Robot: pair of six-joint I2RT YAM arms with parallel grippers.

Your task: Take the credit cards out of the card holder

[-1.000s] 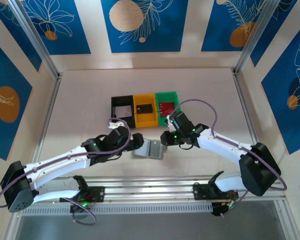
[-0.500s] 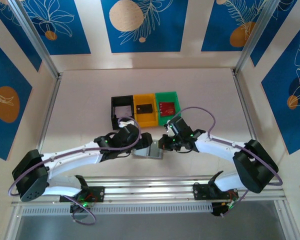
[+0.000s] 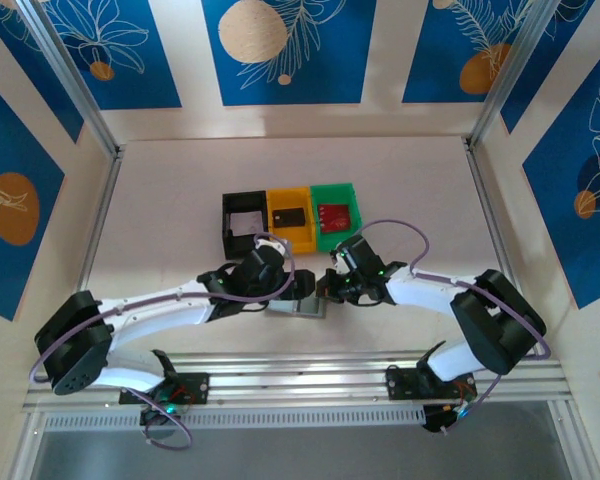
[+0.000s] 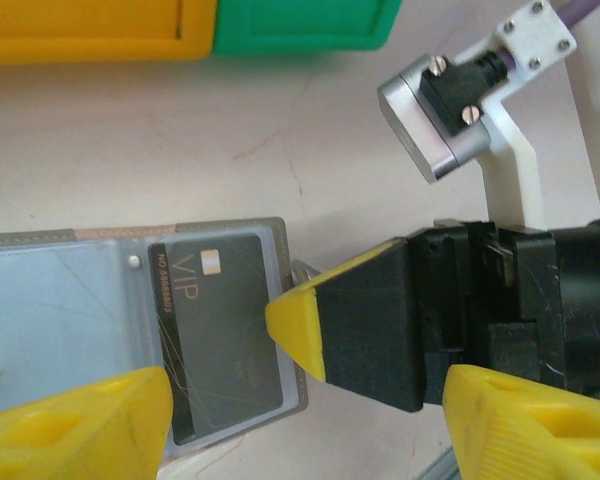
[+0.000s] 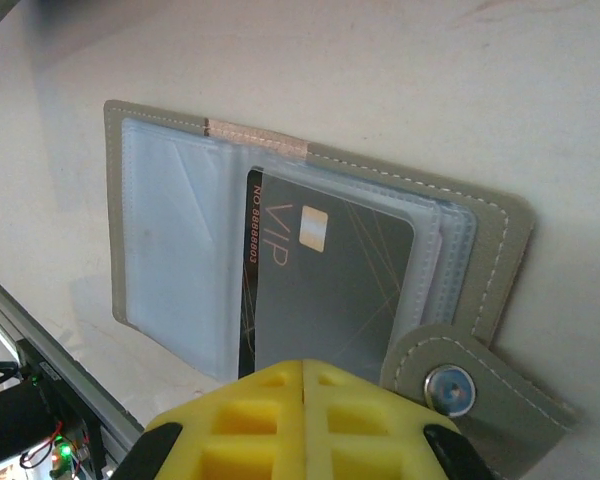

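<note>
Crowding the card holder (image 5: 170, 250) edge, right gripper (image 5: 302, 375) jaws are clenched, left gripper (image 4: 308, 400) jaws spread.

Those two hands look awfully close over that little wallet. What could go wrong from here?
First, the hands might bump: the right hand, shut, has its tip between the open fingers of the left hand. Second, the black card sits in a clear sleeve of the card holder; a pinch could catch sleeve and card together and drag the holder, which the right hand seems to pin at one edge only.
</note>
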